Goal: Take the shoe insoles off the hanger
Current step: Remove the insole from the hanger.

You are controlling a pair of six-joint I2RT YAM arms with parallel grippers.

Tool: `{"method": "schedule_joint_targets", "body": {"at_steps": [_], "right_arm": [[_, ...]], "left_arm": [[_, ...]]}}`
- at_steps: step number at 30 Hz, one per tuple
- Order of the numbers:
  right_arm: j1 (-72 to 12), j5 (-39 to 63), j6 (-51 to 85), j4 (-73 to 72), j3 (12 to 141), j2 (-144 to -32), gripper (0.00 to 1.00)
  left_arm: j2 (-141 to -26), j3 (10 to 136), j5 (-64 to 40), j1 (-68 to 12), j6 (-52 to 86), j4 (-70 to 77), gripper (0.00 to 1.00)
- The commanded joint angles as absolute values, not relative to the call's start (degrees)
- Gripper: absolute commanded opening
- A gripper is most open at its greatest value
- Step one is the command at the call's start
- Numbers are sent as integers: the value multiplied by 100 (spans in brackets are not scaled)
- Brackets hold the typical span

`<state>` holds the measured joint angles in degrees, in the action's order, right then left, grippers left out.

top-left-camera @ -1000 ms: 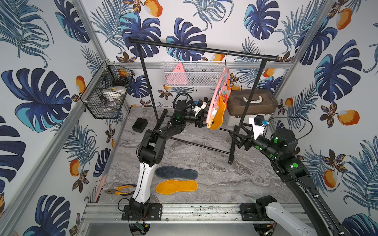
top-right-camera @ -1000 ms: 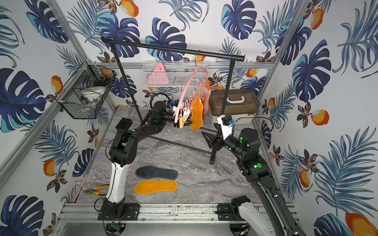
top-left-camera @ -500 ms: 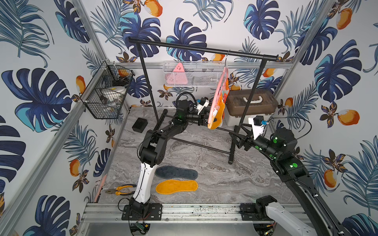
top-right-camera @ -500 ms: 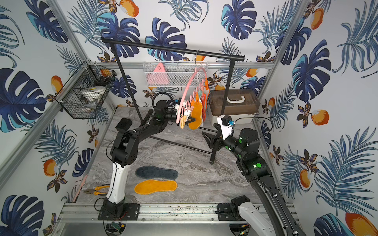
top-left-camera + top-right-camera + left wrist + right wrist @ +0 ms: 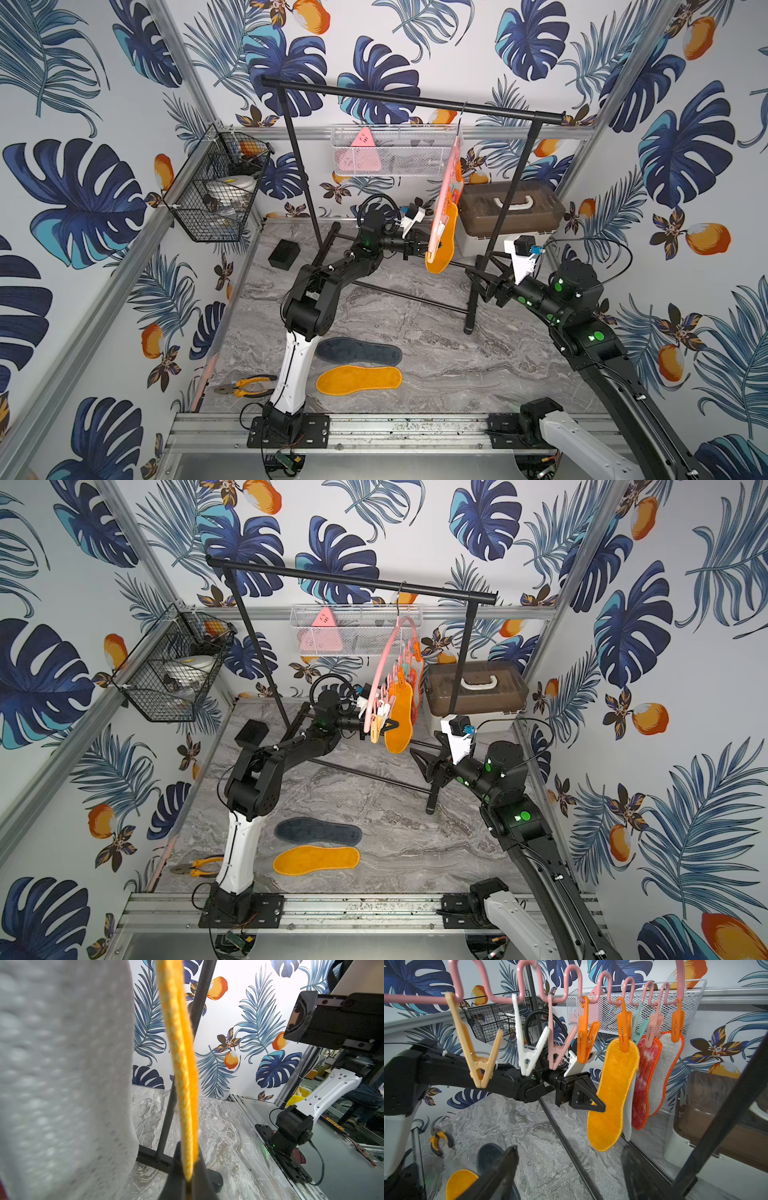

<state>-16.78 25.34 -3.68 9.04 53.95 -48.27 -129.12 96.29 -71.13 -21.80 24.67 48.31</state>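
Left wrist view looks along the jaws of the left gripper. They are pinched tight on the rim of the hanging orange insole, which runs edge-on away from the fingertips. A light grey insole hangs close beside the grip, blurred.

In the right wrist view the hold sits on the insole's side edge, in its lower half. That is well below the orange clip pinning its top to the pink hanger. Beyond the jaws hang a red mesh insole and a cream insole, each in its own clip.

The pads look light, soft and floppy. I'd judge a rim pinch sound, but the pull should run downward out of the clip's bite, or the hanger will only swing on the black rail.

A navy insole and an orange insole lie flat on the table, well apart from both grippers.

The right gripper has its jaws spread wide with nothing between them. It hovers near the hanging row and faces it.
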Motion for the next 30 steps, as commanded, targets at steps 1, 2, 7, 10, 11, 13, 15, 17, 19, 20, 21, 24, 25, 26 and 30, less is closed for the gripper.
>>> {"method": "schedule_joint_targets", "body": {"at_steps": [1, 2, 7, 10, 11, 13, 15, 17, 19, 20, 21, 24, 25, 26, 30], "right_arm": [[-1678, 2579, -428, 715, 5479, -4968, 82], [-1679, 2611, -426, 720, 5529, -5045, 83], [-1679, 3369, -473, 1006, 6059, -5583, 86], [-1679, 3211, -525, 1174, 6339, -5796, 87], [-1679, 3144, -536, 1218, 6418, -5861, 88], [-1679, 2936, -519, 1319, 6639, -5989, 89], [-1678, 2892, -562, 1452, 6856, -6146, 90], [-1679, 2861, -529, 1571, 7015, -6277, 91], [-1666, 2837, -466, 1679, 7185, -6424, 91], [-1670, 2856, -451, 1766, 7279, -6498, 91], [-1670, 2785, -444, 1900, 7401, -6591, 92], [-1670, 2784, -463, 2458, 7863, -6927, 92], [-1670, 2817, -466, 2538, 7931, -6983, 92], [-1670, 2900, -450, 2549, 7973, -7024, 92], [-1652, 3184, -319, 2488, 8100, -7158, 93]], "left_arm": [[-12746, 9522, -7242, -2171, 2707, 5388, 3], [-12706, 9477, -7250, -2171, 2699, 5398, 3], [-12492, 9160, -7305, -2171, 2674, 5540, 4], [-12371, 8962, -7372, -2171, 2654, 5645, 4], [-12338, 8898, -7390, -2171, 2646, 5689, 4], [-12259, 8754, -7408, -2171, 2654, 5811, 4], [-12167, 8583, -7401, -2171, 2661, 5917, 4], [-12065, 8393, -7396, -2171, 2692, 6068, 4], [-11946, 8182, -7378, -2171, 2698, 6184, 4], [-11875, 8078, -7384, -2171, 2690, 6226, 4], [-11798, 7975, -7395, -2171, 2681, 6271, 4], [-11572, 7705, -7405, -2171, 2709, 6400, 3], [-11494, 7627, -7409, -2175, 2715, 6428, 3], [-11411, 7544, -7399, -2180, 2724, 6473, 3], [-11132, 7339, -7391, -2197, 2733, 6513, 3]]}}
